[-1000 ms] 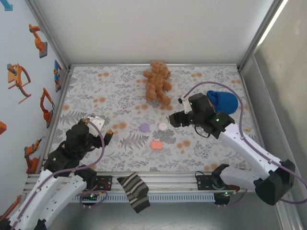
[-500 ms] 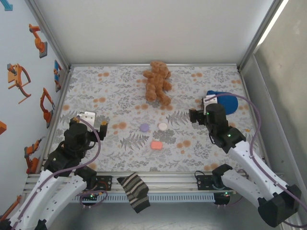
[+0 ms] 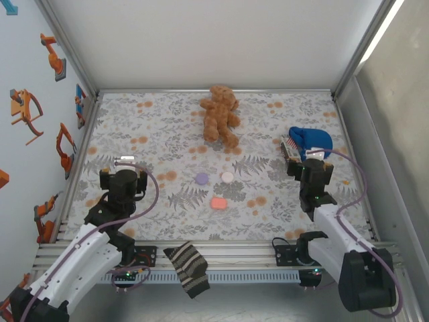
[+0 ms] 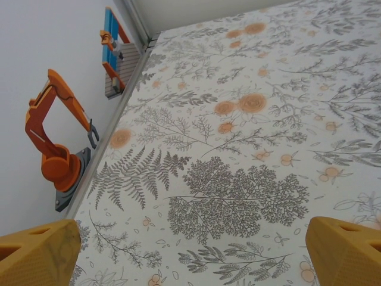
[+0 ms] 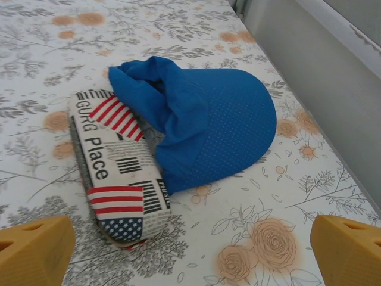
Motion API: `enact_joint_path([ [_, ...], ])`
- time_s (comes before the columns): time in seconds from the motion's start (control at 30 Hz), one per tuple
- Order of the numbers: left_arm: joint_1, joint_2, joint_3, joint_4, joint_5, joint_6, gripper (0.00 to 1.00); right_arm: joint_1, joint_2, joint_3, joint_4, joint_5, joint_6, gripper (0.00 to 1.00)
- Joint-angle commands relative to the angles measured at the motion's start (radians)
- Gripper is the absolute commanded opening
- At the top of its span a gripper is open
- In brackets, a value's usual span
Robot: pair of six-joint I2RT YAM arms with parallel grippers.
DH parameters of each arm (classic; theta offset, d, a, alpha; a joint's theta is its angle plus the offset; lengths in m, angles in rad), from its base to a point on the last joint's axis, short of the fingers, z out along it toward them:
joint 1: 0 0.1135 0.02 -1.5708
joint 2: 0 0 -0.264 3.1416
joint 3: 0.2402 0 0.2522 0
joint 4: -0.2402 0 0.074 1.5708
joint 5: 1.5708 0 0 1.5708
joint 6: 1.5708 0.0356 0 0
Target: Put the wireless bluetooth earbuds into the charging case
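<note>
Left claw [image 4: 190,256]: your jaws stand wide, nothing between them, over the mat [image 4: 250,155].
Right claw [image 5: 190,250]: wide too, empty (blue cap [image 5: 214,125] just ahead).
Case [image 3: 218,203]: mid-mat, between your arms, well apart from both.

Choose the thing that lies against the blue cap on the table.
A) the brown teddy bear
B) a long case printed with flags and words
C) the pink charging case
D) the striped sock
B: in the right wrist view the flag-printed case lies right beside the blue cap, and the cap's cloth touches its long side.
</note>
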Motion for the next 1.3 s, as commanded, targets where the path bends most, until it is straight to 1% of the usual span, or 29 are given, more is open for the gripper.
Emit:
enact_joint_path([
  [0.0, 0.027, 0.021, -0.016, 0.140, -0.036, -0.017, 0.96, -0.019, 0.092, -0.021, 0.295, -0.016, -0.053, 1.00],
  [0.13, 0.077, 0.049, -0.046, 0.217, 0.015, -0.009, 0.96, -0.037, 0.243, -0.057, 0.527, -0.050, -0.056, 1.00],
  [0.23, 0.122, 0.058, -0.064, 0.261, 0.066, -0.008, 0.96, -0.049, 0.353, -0.062, 0.665, -0.086, -0.064, 1.00],
  [0.33, 0.167, 0.073, -0.081, 0.290, 0.104, -0.021, 0.96, -0.067, 0.442, -0.051, 0.737, -0.117, -0.056, 1.00],
  [0.5, 0.216, 0.123, -0.108, 0.343, 0.143, -0.046, 0.96, -0.097, 0.596, -0.043, 0.878, -0.187, -0.048, 1.00],
  [0.57, 0.230, 0.155, -0.113, 0.368, 0.155, -0.049, 0.96, -0.110, 0.574, -0.032, 0.817, -0.224, -0.039, 1.00],
  [0.63, 0.239, 0.197, -0.122, 0.410, 0.167, -0.049, 0.96, -0.117, 0.583, -0.008, 0.793, -0.252, -0.038, 1.00],
  [0.73, 0.251, 0.251, -0.144, 0.505, 0.197, -0.030, 0.96, -0.137, 0.581, 0.076, 0.631, -0.279, -0.022, 1.00],
  [0.8, 0.259, 0.292, -0.157, 0.569, 0.221, -0.011, 0.96, -0.153, 0.581, 0.075, 0.625, -0.306, -0.014, 1.00],
  [0.93, 0.277, 0.360, -0.172, 0.693, 0.282, 0.027, 0.96, -0.153, 0.580, 0.074, 0.627, -0.307, -0.015, 1.00],
  [1.07, 0.297, 0.447, -0.204, 0.862, 0.357, 0.050, 0.96, -0.152, 0.581, 0.075, 0.627, -0.307, -0.016, 1.00],
  [1.13, 0.302, 0.484, -0.199, 0.906, 0.390, 0.065, 0.96, -0.153, 0.580, 0.075, 0.627, -0.307, -0.016, 1.00],
  [1.27, 0.310, 0.567, -0.213, 1.059, 0.447, 0.092, 0.96, -0.153, 0.579, 0.074, 0.627, -0.306, -0.016, 1.00],
])
